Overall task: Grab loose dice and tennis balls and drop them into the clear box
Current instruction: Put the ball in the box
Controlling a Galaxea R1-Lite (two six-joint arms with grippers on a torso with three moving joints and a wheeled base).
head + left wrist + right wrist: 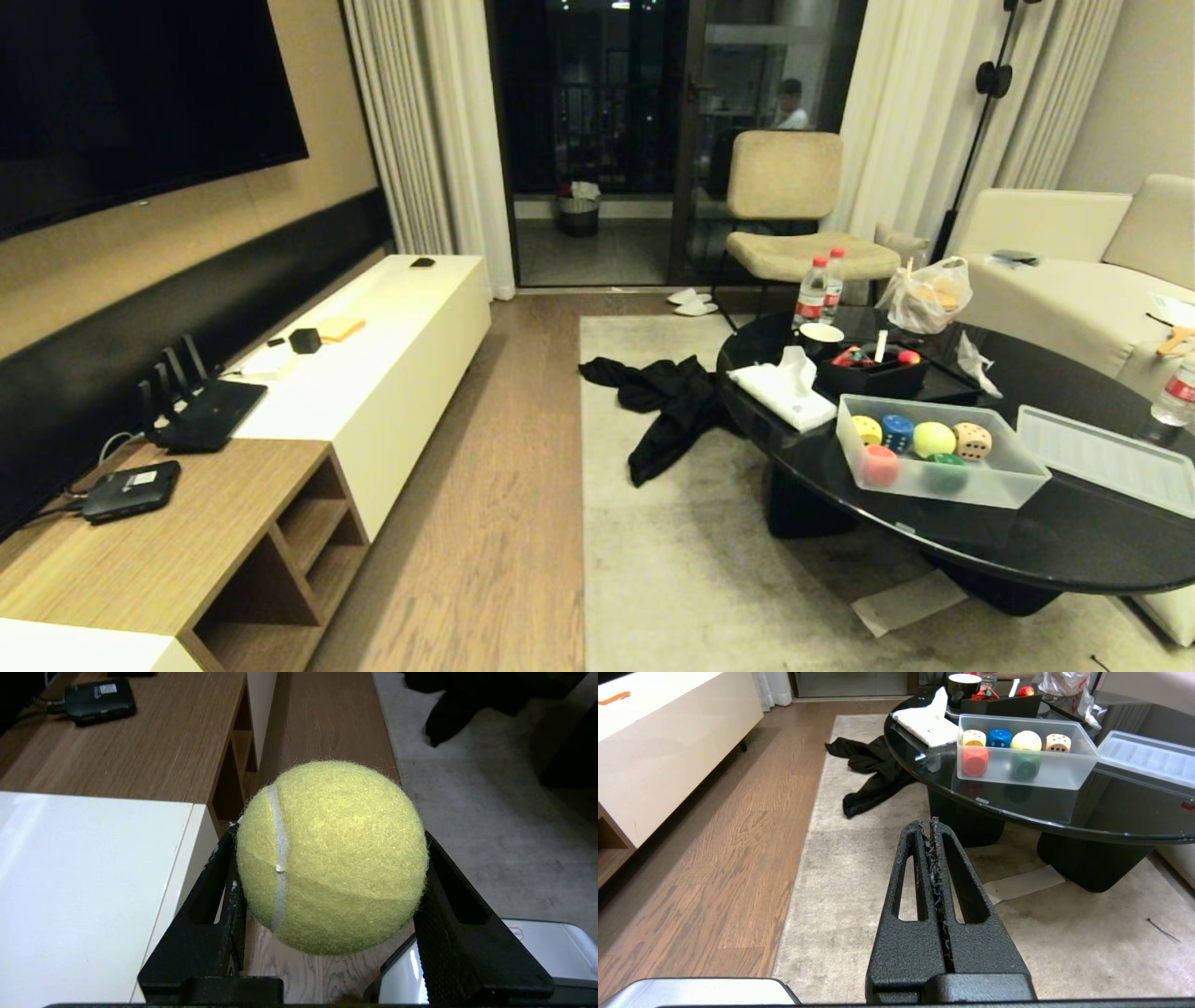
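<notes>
Living-room floor and rug fill the middle of the head view, and over at centre right sits the black round bench point(1074, 551) with the clear box point(971, 490) on it, lid point(1106, 459) lying just beside. Inside the box: a red-orange die point(879, 464), a blue die point(897, 432), a yellow die point(867, 429), a beige die point(972, 441), a green die point(947, 467), and one tennis ball point(934, 439) already home.

And the left pincer point(329, 868) has the second tennis ball point(331, 856) clamped between its two black fingers point(224, 882), dead centre of the left wrist view, above the wood floor beside the low TV cabinet point(154, 742). Neither arm shows in the head view. Right pincer point(934, 835) is pressed fully closed, empty, idling over the rug.

Now the carry, I'd say. Keep that squeeze steady, since a fuzzy ball can roll out of flat pads. Bring it well above the box wall, centre it over a free gap among the dice, then let go low so it doesn't bounce out.
</notes>
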